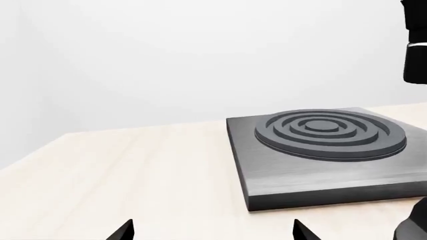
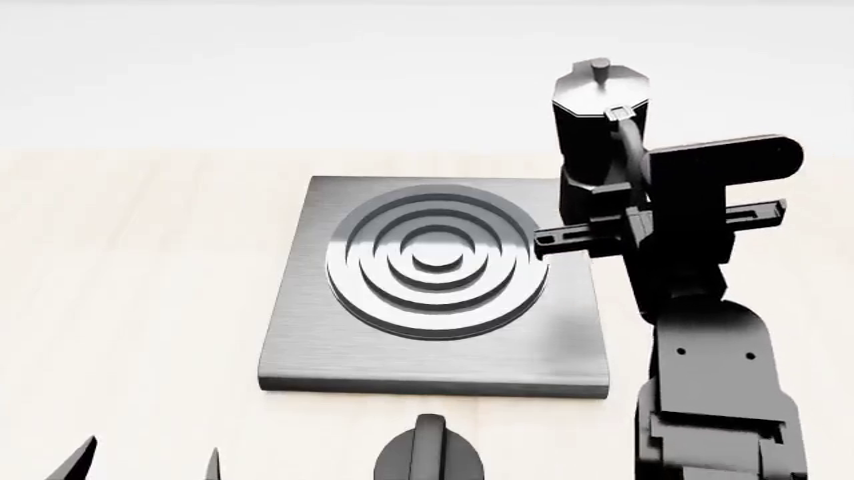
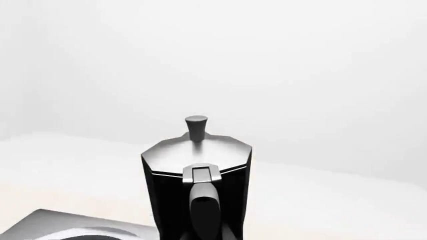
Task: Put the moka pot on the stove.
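The moka pot (image 2: 597,125) is black and faceted, with a silver lid and a black knob. It is held upright in the air above the stove's far right corner, and the gripper hides its base. My right gripper (image 2: 617,215) is shut on its curved handle. In the right wrist view the pot (image 3: 197,175) fills the centre with its handle toward the camera. The stove (image 2: 434,290) is a dark-grey slab with concentric rings in the middle of the table. It also shows in the left wrist view (image 1: 330,150). My left gripper (image 1: 213,235) is open and empty over bare table, near the front left (image 2: 147,470).
A round black dial knob (image 2: 430,455) sits in front of the stove's near edge. My right arm (image 2: 701,340) reaches along the stove's right side and shows in the left wrist view (image 1: 415,45). The light wooden table (image 2: 134,260) extends left of the stove.
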Robot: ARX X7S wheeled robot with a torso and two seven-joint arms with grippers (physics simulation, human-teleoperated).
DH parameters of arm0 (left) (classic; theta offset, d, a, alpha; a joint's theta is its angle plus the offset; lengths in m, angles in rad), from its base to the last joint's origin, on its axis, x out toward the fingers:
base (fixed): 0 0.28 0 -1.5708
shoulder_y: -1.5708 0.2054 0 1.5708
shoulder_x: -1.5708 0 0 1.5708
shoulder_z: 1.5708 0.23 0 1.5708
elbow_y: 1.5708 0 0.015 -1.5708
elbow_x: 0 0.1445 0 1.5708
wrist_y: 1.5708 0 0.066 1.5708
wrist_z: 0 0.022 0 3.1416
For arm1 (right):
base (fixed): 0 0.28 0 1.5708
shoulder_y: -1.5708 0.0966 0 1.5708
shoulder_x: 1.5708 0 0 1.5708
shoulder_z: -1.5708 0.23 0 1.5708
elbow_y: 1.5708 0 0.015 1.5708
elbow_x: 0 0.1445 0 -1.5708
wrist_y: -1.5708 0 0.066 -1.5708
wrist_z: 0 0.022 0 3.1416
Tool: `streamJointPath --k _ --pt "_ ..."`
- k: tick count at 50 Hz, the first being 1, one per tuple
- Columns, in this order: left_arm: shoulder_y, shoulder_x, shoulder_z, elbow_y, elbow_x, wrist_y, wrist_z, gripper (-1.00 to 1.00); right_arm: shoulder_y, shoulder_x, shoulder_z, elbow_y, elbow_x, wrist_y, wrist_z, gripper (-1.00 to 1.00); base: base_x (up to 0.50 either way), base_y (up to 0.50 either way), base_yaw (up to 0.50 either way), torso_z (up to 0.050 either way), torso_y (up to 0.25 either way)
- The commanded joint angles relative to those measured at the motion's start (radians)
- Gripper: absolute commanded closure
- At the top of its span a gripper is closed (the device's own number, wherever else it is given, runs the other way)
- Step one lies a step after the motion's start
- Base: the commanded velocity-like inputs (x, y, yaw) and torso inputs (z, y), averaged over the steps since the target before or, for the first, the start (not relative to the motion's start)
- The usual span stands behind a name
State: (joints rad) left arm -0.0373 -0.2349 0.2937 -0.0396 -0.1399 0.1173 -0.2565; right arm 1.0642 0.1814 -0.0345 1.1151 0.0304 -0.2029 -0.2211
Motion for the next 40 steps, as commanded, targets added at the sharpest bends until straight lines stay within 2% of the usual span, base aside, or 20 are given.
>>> streamJointPath --k 1,40 --pt "-0.001 0.003 -0.002 -0.014 -0.006 0.038 0.006 -1.0 0.115 -0.039 0.02 0.187 0.018 -0.146 -0.027 1.0 0.0 0.0 0.0 0.0 0.0" --pt "-0.004 -0.008 0.014 -0.015 -0.019 0.041 -0.011 -1.0 0.122 -0.153 0.128 0.193 0.002 -0.117 -0.097 1.0 0.0 0.0 0.0 0.0 0.001"
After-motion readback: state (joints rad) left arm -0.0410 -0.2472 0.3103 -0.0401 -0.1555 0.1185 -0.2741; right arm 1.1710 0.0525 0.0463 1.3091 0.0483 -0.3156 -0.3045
